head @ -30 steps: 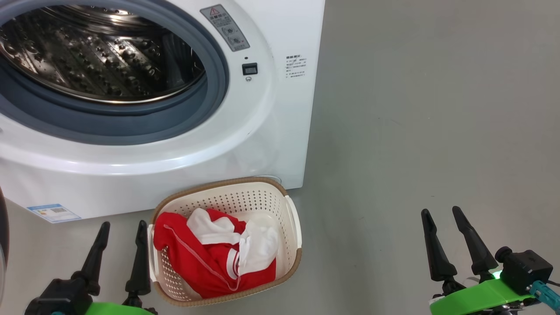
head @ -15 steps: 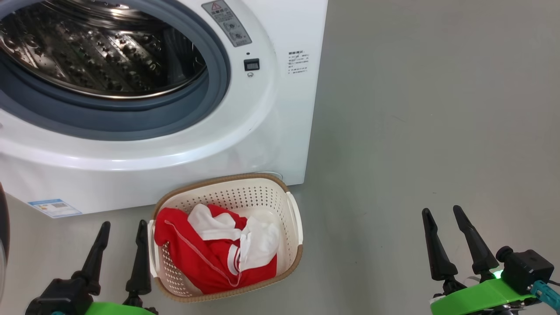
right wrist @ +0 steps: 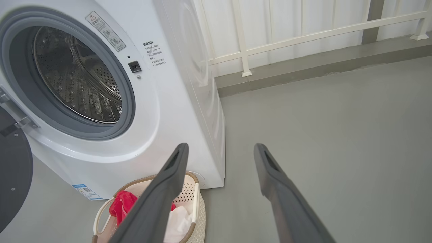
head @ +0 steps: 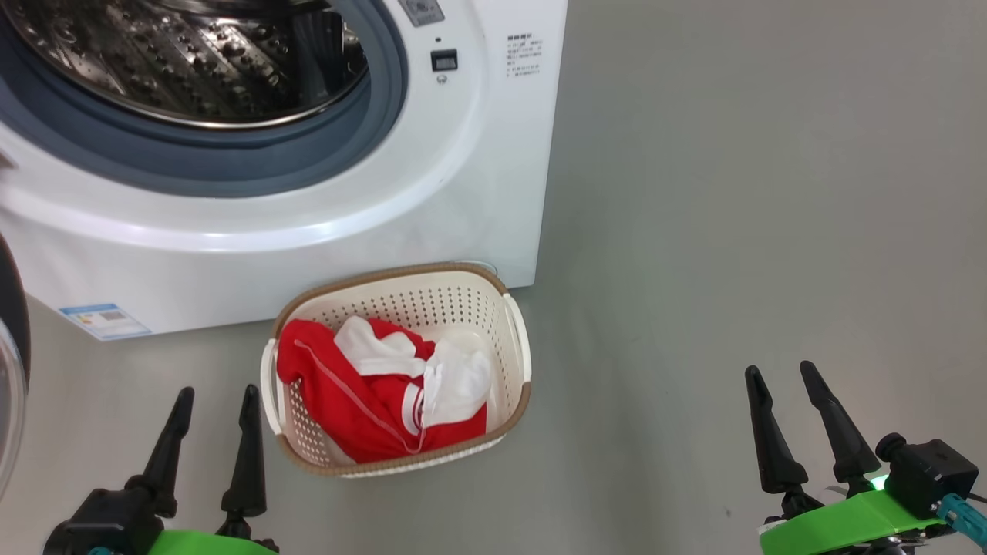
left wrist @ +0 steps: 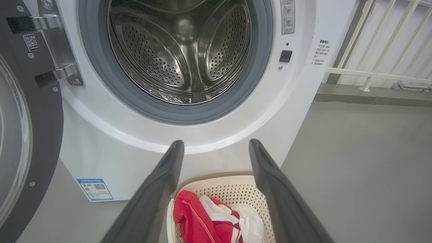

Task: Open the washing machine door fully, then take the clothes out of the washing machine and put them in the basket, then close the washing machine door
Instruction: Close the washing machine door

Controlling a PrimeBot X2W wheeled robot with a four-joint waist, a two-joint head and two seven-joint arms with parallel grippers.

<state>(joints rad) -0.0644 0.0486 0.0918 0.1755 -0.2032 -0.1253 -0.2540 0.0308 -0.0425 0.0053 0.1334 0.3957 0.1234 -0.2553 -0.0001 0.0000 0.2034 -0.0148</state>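
The white washing machine (head: 324, 231) stands with its drum (left wrist: 182, 50) bare and its black-rimmed door (left wrist: 37, 128) swung wide to the left. In front of it on the floor sits the cream basket (head: 513, 339) holding the red and white clothes (head: 370, 393). My left gripper (head: 217, 396) is open just left of the basket, fingers pointing at the machine, nothing between them. Far to the right, my right gripper (head: 782, 371) is open and empty over bare floor. The left wrist view shows the clothes (left wrist: 195, 222) in the basket (left wrist: 233, 190) between that gripper's fingers.
The door's edge (head: 11, 339) juts into the head view at the far left. A white railing (right wrist: 287, 33) and a low grey ledge (right wrist: 320, 64) run behind the machine on the right. Grey floor (head: 732, 231) spreads to the right of the machine and basket.
The whole head view has shifted: machine and basket sit higher in it, so the camera has moved. Both grippers stay open and have moved level along with the camera.
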